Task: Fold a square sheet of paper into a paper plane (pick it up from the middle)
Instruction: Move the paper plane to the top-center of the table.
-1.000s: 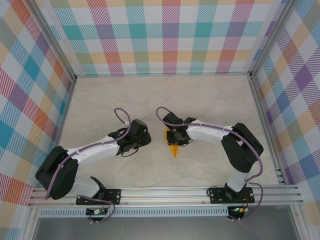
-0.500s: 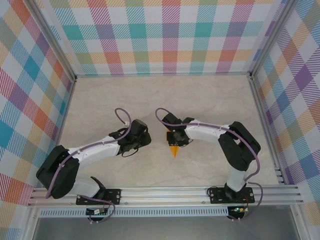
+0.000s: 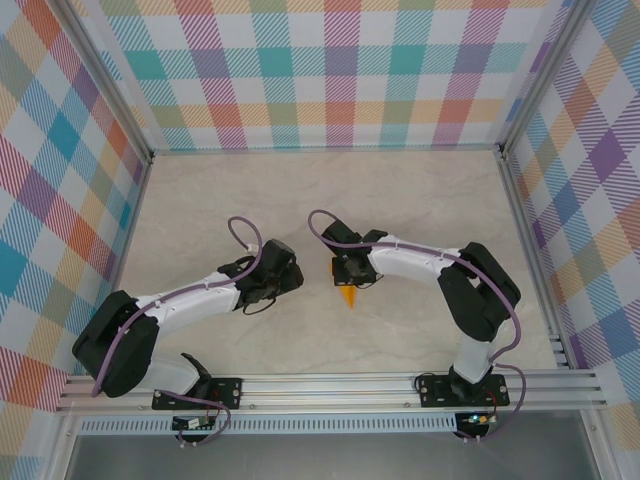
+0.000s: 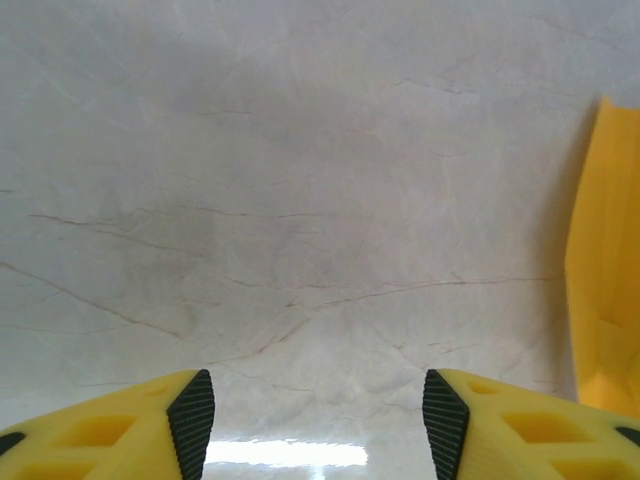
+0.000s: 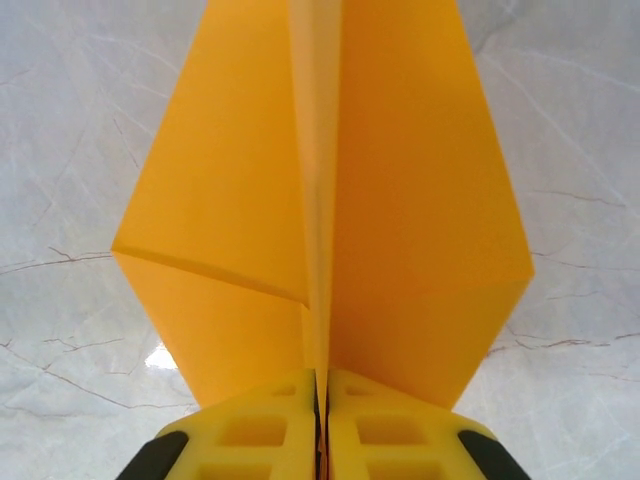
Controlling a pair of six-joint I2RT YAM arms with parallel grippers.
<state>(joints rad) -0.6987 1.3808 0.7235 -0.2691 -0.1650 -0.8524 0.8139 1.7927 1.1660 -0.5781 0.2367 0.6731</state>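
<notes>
Holding a folded paper plane at mid-table: right arm gripping, left arm free

Item 1, paper plane (image 5: 400,200). Orange, matte and unmarked, folded to a pointed wedge with a raised centre crease. In the right wrist view two flat wings spread either side of the crease, and a diagonal fold edge crosses the left wing. From the top camera it shows as a small orange point (image 3: 348,296) sticking out toward the near edge from under the right gripper. In the left wrist view one orange edge (image 4: 605,280) runs along the right border.

Item 2, right gripper (image 5: 320,400). Yellow fingers pressed together on the centre crease, pinching the paper upright between them.

Item 3, left gripper (image 4: 318,415). Fingers spread, with bare tabletop between the black pads (image 4: 192,420). Nothing is held. It sits just beside the paper, not touching it.

Item 4, table (image 3: 420,200). Pale marble-patterned surface.

Item 5, walls (image 3: 340,70). Multicoloured check pattern on three sides.
</notes>
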